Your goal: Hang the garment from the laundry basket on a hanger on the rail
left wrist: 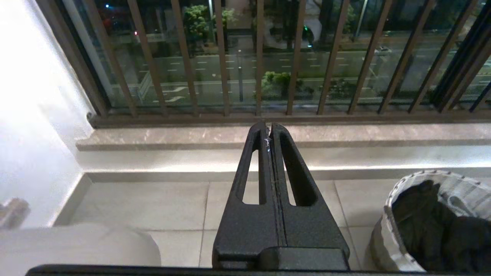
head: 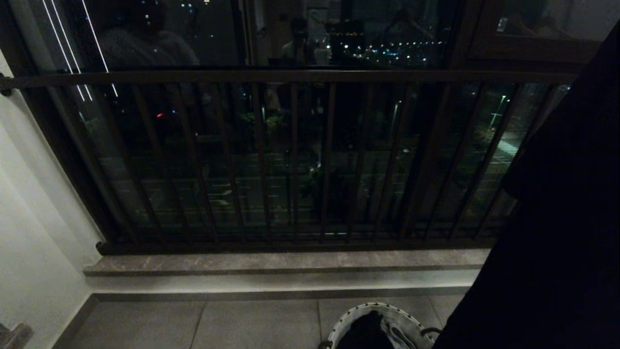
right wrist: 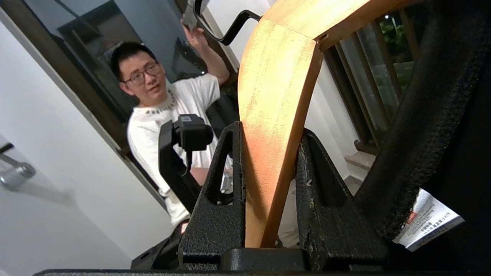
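Note:
A wooden hanger with a black metal hook stands between the jaws of my right gripper, which is shut on its shoulder. A dark garment with a white label hangs on that hanger. In the head view it fills the right side as a black drape. The laundry basket sits on the floor at the lower edge, with dark cloth inside. It also shows beside my left gripper, which is shut, empty and parked above the floor tiles; the basket's rim is to its right. The rail is out of view.
A dark brown balustrade with vertical bars runs across the window above a stone sill. A white wall closes the left side. A person in a white shirt stands behind the hanger with one hand raised near its hook.

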Available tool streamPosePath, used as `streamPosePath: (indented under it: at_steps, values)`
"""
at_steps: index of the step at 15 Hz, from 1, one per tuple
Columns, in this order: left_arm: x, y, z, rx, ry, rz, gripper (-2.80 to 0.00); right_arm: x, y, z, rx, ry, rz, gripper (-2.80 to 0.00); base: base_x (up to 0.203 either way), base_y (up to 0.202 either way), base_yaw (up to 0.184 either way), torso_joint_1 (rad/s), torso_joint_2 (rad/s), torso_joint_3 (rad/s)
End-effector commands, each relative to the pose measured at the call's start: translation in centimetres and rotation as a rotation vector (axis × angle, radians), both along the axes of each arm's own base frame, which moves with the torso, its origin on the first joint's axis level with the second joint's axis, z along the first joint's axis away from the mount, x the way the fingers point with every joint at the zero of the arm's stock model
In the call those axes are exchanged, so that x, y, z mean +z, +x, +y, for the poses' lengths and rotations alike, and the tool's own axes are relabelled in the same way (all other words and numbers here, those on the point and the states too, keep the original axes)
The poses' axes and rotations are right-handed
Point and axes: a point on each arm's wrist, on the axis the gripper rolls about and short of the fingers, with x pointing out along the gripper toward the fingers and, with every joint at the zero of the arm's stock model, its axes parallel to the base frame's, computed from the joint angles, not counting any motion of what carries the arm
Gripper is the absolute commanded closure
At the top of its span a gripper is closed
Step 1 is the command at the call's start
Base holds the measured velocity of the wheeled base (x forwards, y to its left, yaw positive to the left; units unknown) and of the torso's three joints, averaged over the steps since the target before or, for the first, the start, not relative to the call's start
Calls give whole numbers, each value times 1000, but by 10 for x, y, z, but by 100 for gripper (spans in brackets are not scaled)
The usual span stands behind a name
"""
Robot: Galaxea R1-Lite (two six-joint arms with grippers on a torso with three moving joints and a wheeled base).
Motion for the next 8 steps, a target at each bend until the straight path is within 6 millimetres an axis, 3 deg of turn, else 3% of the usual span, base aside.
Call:
streamPosePath:
  at_steps: [1, 8]
  values:
    - [0, 0, 0, 0, 0, 2, 0, 0, 0, 0, 6, -1, 4, 0, 0, 0, 0, 214, -535, -325]
    - [0, 0, 0, 0, 0, 2, 0, -3, 1, 0, 5, -2, 10, 0, 0, 0, 0, 239, -569, -334]
